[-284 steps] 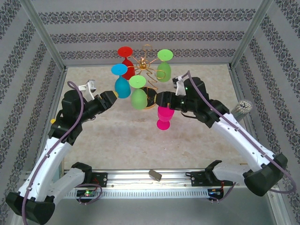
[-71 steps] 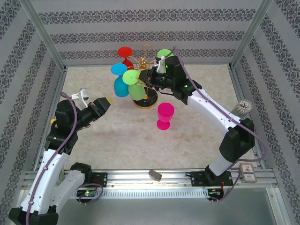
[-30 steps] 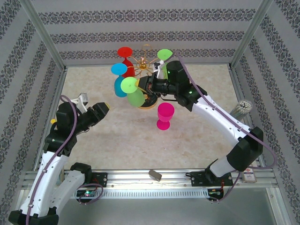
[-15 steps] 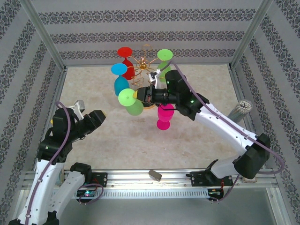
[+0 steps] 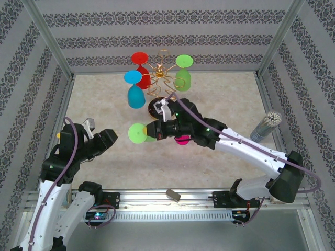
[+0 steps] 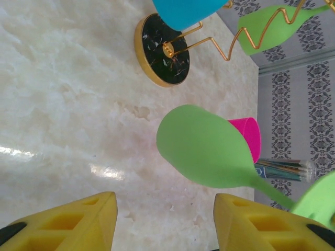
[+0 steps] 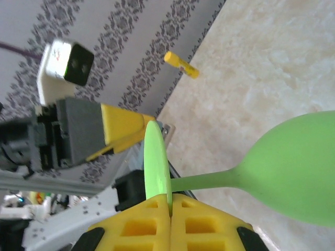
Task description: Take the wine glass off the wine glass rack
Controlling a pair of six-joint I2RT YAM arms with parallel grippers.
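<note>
Pinching green wine glass (image 6: pixel 204 151) by the edge of its foot in right gripper (image 7: pixel 170 201), lying sideways above the counter (image 5: pixel 220 104), near and left of wine glass rack (image 6: pixel 154 55); left gripper (image 6: pixel 165 225) spread, empty. Risks swivelling in thin pinch, striking pink glass (image 6: pixel 248 137).

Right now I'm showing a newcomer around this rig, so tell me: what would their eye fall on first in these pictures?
Most likely the lime-green wine glass, held on its side over the table, the edge of its foot pinched in the right gripper. Farther back stands the wine glass rack, a gold wire tree with a red glass, a blue glass and a green glass hanging from its arms.
</note>
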